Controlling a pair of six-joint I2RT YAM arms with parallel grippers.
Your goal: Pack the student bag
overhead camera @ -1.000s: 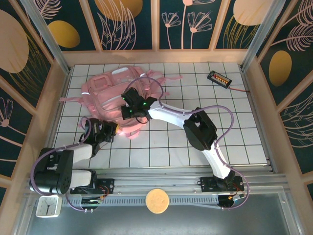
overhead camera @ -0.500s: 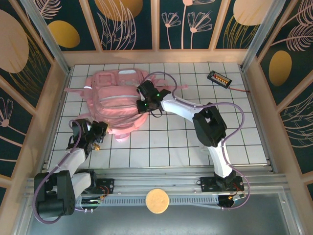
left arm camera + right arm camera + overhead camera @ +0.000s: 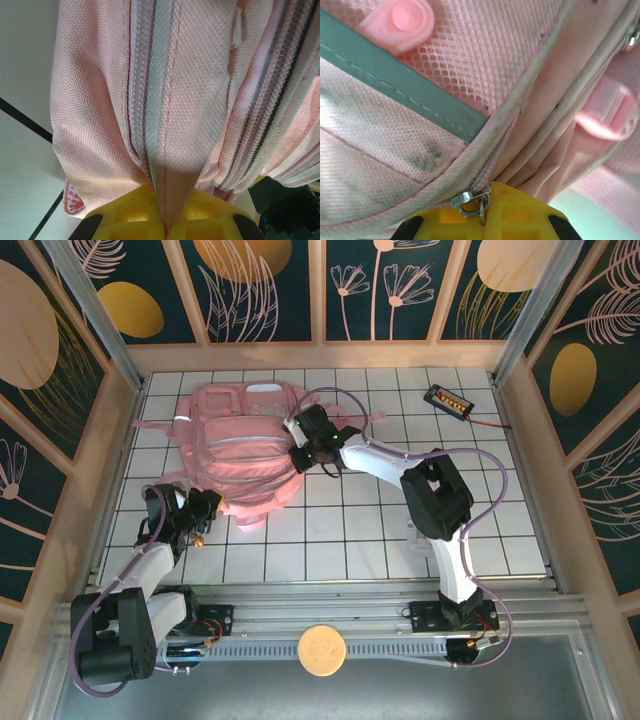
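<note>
Find bag (image 3: 235, 445) flat on bench (image 3: 505, 525), lying ahead of both tools. See left tool (image 3: 165, 227) clenched on a fold of bag fabric beside a zip seam, at the corner nearest it. See right tool (image 3: 482, 222) clenched on zip puller (image 3: 470, 202), at the bag edge nearest that tool. Judge the zip line as running away from right tool along the rim (so probably a pull by right, an anchor by left). Read no brand or writing on bag; cannot settle its long axis.

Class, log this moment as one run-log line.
left gripper: shut on student bag edge | right gripper: shut on zipper pull | student bag: on table
</note>
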